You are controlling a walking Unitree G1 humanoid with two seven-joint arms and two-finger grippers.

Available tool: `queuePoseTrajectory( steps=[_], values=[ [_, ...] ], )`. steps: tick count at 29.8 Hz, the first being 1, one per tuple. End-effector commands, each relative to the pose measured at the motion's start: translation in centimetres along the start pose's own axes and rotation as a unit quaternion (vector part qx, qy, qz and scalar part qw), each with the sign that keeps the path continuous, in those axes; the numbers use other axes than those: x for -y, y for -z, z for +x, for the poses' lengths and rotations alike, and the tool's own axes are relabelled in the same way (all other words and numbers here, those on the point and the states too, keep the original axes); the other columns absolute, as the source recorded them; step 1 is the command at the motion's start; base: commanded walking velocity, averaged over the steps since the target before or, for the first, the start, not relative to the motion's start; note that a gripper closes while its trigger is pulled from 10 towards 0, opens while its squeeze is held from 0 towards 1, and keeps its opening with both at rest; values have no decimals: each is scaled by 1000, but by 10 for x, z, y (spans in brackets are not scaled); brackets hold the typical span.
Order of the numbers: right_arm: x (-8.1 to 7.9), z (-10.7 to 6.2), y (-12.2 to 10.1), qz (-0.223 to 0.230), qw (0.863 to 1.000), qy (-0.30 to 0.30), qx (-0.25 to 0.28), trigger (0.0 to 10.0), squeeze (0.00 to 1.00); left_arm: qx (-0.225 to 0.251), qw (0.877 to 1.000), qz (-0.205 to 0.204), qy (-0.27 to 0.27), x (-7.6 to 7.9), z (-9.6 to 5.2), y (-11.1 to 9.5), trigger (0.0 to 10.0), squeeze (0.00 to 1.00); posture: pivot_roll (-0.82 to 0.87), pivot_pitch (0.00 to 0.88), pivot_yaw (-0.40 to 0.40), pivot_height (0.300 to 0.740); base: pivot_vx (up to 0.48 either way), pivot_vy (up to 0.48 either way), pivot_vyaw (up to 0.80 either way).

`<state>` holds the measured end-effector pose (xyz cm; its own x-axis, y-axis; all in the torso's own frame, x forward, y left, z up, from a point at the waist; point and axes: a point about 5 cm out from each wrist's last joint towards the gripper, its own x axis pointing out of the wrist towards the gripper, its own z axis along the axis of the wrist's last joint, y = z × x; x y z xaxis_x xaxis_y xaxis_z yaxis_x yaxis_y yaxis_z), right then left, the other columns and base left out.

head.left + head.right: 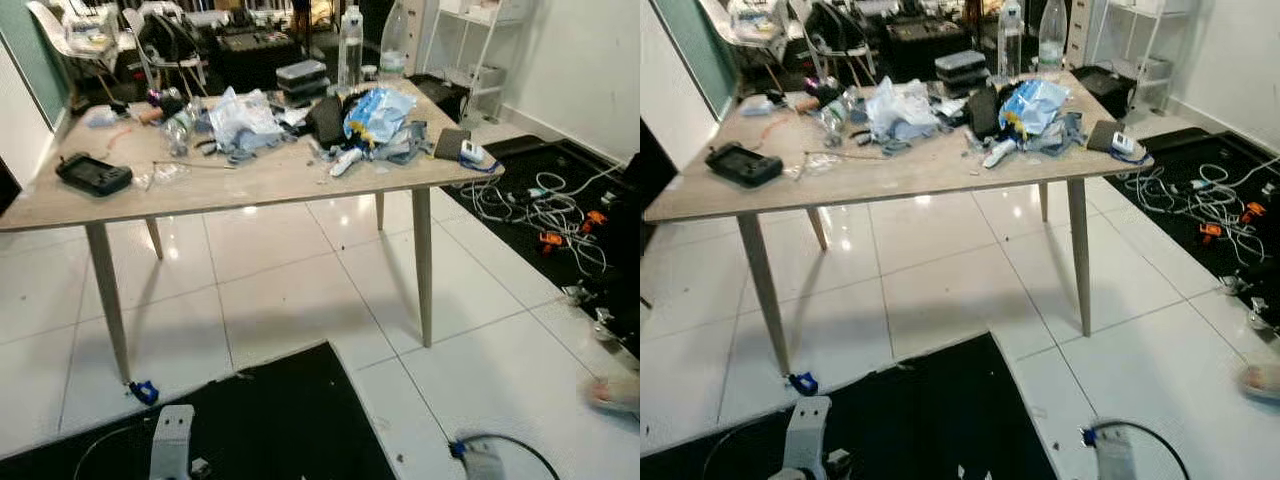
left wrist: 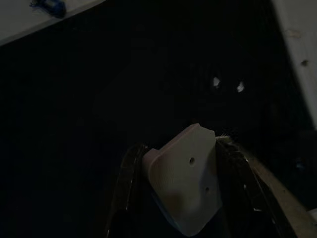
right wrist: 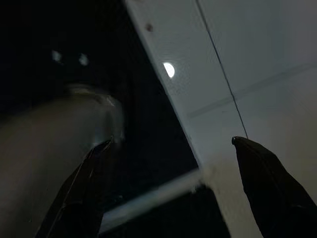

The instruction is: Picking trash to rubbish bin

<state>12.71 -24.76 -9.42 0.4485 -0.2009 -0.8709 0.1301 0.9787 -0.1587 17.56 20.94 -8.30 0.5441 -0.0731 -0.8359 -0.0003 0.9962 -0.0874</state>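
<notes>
— What's nearest you?

— Both arms hang low over the black mat (image 1: 280,420) at my feet. In the left wrist view the left gripper (image 2: 181,198) has its jaws closed against a pale plastic piece (image 2: 185,178) between them. In the right wrist view the right gripper (image 3: 168,183) has its jaws spread wide with nothing in them, over the mat's edge and the white floor tiles (image 3: 247,64).

— And the trash?

— Further out, on the bench (image 1: 250,185). A crumpled blue-and-white wrapper (image 1: 378,112) and a clear plastic bag (image 1: 243,120) lie in a heap with other clutter in its far half. A black device (image 1: 93,174) sits apart near the left end. Two clear bottles (image 1: 350,45) stand at the far edge. Cables (image 1: 540,205) sprawl over the floor to the right.
</notes>
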Motion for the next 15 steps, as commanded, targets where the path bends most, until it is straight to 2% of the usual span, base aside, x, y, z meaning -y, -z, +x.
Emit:
queuePoseTrajectory(
  steps=[1,3,6,11,13,15],
  values=[
    [3,-1,9,11,1000,13,-17,10000,0,-16,1000,2,-4,-4,-3,11,10000,0,-25,0,53,740,-322,0,0],
    [4,-2,13,8,1000,18,-24,10000,0,-17,1000,0,-4,-4,-3,12,10000,0,-24,0,49,740,-322,0,0],
    [1,-5,30,-17,998,10,-53,10000,0,-41,999,-10,-11,-3,-6,31,10000,0,-11,0,11,740,-319,0,0],
    [1,-3,18,-45,998,4,-40,10000,0,-43,998,-40,-8,6,-5,39,10000,0,-11,0,6,740,-319,0,0],
    [2,-2,14,-52,998,5,-35,10000,0,-45,998,-42,-6,9,-5,41,10000,0,-8,0,9,740,-319,0,0],
    [2,0,1,-59,998,5,-18,10000,0,-52,998,-30,5,15,-5,44,10000,0,8,0,10,740,-319,0,0]
  ],
)
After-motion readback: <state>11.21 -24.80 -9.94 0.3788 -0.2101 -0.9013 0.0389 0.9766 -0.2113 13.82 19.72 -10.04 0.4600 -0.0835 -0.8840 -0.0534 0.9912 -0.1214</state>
